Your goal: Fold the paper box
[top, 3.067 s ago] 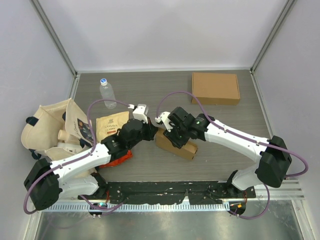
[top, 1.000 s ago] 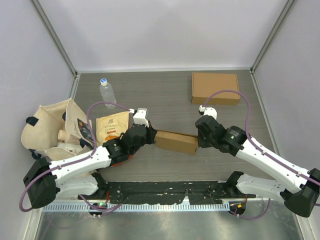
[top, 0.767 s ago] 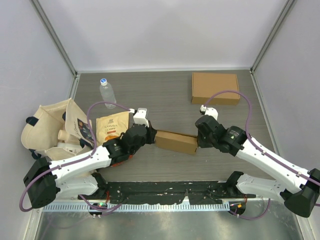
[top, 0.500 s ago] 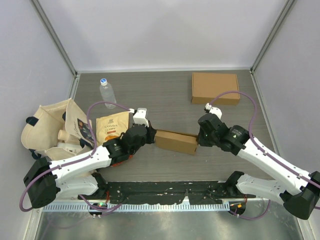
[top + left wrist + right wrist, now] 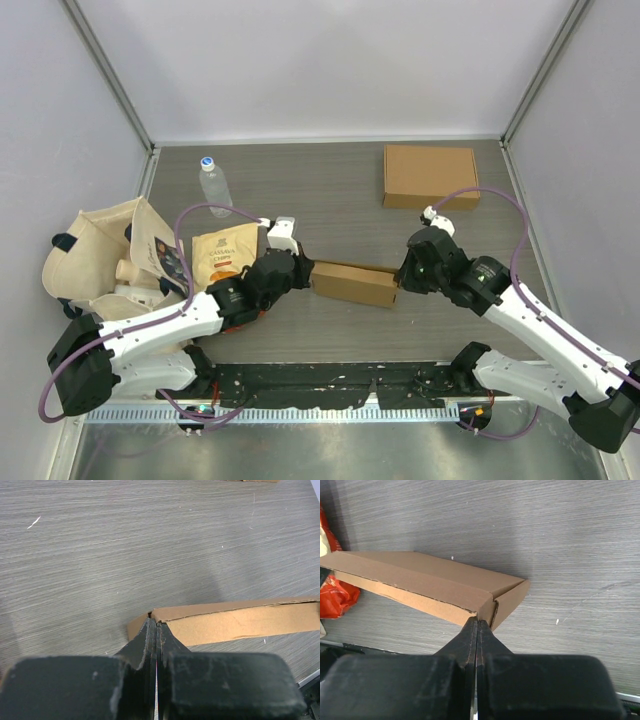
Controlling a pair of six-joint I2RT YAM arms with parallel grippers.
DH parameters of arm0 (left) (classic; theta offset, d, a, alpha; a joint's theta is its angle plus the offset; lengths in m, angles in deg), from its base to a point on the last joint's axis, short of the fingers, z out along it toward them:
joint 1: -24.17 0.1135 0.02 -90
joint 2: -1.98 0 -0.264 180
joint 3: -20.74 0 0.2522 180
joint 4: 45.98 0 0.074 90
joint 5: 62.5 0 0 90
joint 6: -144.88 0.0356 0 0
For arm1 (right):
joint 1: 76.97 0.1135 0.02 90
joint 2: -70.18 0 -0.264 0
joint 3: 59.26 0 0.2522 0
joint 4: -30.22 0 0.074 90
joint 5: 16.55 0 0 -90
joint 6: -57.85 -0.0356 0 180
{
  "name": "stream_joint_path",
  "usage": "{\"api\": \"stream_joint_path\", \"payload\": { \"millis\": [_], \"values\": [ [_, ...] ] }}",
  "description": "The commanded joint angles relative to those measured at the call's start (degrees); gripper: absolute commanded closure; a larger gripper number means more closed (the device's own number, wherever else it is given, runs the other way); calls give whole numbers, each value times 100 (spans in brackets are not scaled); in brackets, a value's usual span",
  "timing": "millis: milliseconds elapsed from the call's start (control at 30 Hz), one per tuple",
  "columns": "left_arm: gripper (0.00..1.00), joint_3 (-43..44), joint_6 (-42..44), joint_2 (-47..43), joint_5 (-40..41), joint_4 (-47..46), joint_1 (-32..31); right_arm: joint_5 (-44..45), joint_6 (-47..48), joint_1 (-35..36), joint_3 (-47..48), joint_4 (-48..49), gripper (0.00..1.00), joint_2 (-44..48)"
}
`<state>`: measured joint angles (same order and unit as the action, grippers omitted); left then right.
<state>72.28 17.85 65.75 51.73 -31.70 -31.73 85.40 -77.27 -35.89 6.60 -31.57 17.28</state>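
The brown paper box [image 5: 353,284] is held up off the grey table, long side running left to right. My left gripper [image 5: 303,270] is shut, its tips pinching the box's left end, where a short end flap [image 5: 137,629] sticks out; the box's long side [image 5: 240,622] runs off to the right. My right gripper [image 5: 402,283] is shut, its tips pinching the box's right end at the corner [image 5: 487,611] beside the end flap [image 5: 512,597]. The box's thin cardboard edge is pinched between each pair of fingers.
A second, folded brown box [image 5: 430,176] lies at the back right. A water bottle [image 5: 213,183] stands at the back left. A snack bag [image 5: 223,252], a cloth bag [image 5: 100,260] and a red packet [image 5: 332,592] lie by the left arm.
The box, earlier skewed under the right gripper, is now held level between both grippers. In the last second the right arm has drawn back to the right; the left arm has stayed still.
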Motion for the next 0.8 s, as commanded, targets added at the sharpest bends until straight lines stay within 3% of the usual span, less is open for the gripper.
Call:
{"api": "stream_joint_path", "payload": {
  "millis": [0, 433, 533, 667, 700, 767],
  "values": [
    [100, -7, -14, 30, -32, 239, -53, -26, 100, -12, -173, 154, 99, 61],
    [100, 1, -190, 259, -147, 98, -53, 290, 584, -12, -384, -215, 99, -44],
    [100, -51, -225, 268, -138, 98, -70, -76, 742, -12, -271, -128, 98, 34],
    [100, -113, -251, 233, -103, 107, -79, -264, 575, -38, 194, 13, 69, 377],
    [100, -130, -251, 215, -94, 116, -88, -176, 444, -65, 291, -57, 52, 403],
    [100, -139, -251, 162, -59, 142, -97, 96, 207, -179, 450, -171, 33, 535]
  ]
}}
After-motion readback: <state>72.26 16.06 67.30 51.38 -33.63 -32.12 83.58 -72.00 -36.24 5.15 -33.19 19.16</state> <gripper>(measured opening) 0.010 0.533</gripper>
